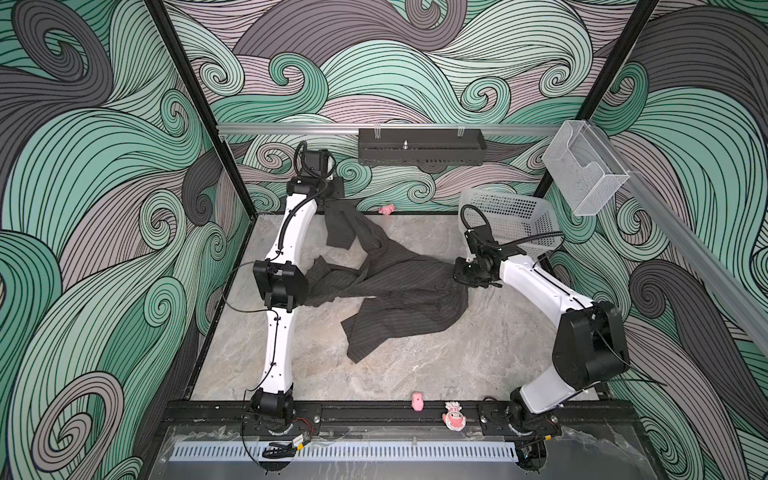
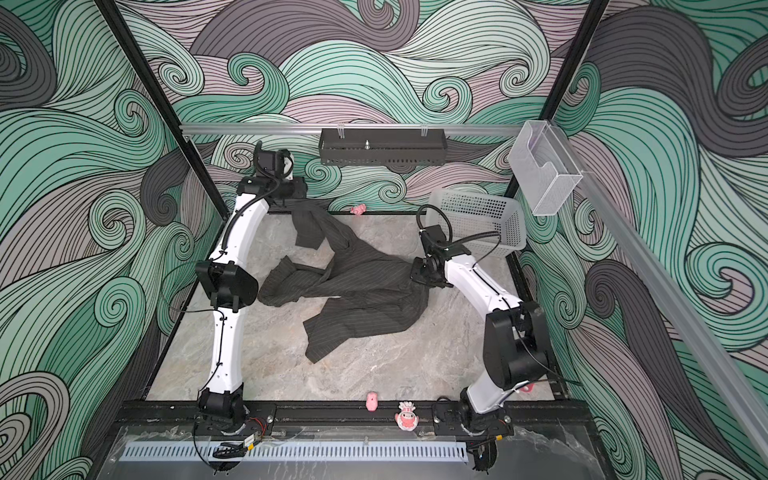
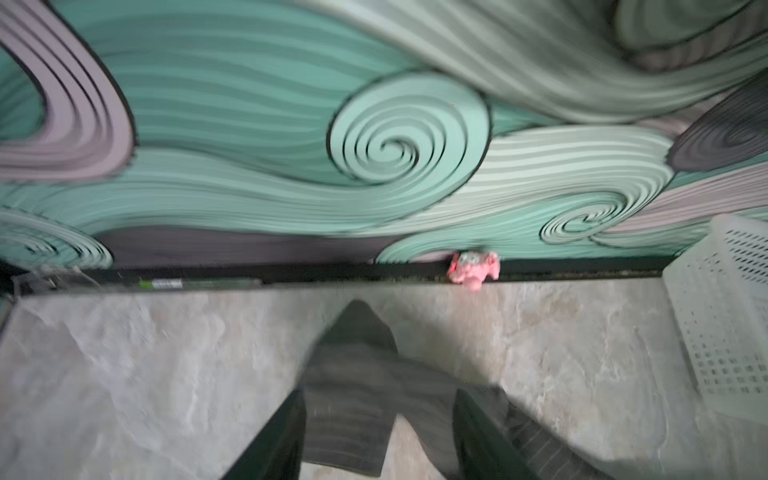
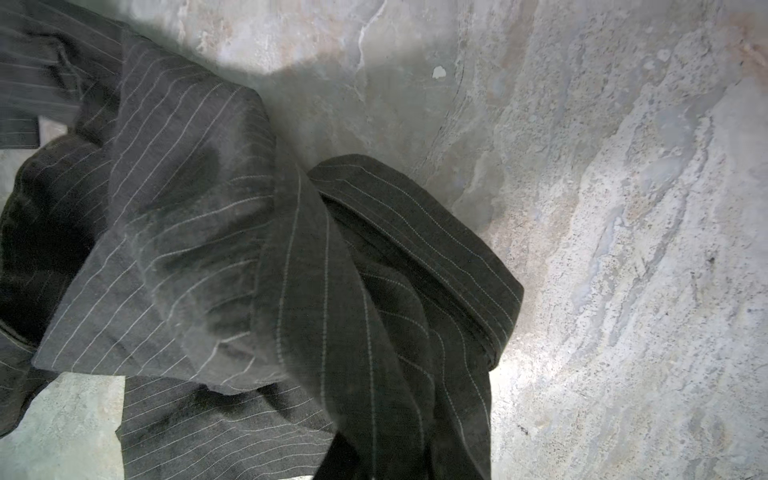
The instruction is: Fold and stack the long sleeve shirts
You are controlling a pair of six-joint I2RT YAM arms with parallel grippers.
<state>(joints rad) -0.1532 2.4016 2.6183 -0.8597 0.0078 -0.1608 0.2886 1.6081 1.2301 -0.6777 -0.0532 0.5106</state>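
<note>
Right wrist view: shirt (image 4: 291,270) is seen bunched and raised off the table (image 4: 602,249), its pinstriped folds gathered together toward the lens. In both top views the shirt (image 1: 399,286) (image 2: 365,291) is spread crumpled across the middle of the table, with one sleeve stretched to the back edge and a corner trailing toward the front. Right gripper (image 1: 459,280) is clamped on a gathered fold at the shirt's right side, and cloth is drawn up into it. Left gripper (image 3: 378,395), up by the sleeve's far end, is shown with fingers (image 3: 282,436) parted. Blurred cloth lies between them, and whether it touches them cannot be told. Basket (image 1: 515,220) is set in the back right corner, just behind the right arm. Toy (image 1: 387,210), pink, is lodged at the back edge, near the sleeve.
</note>
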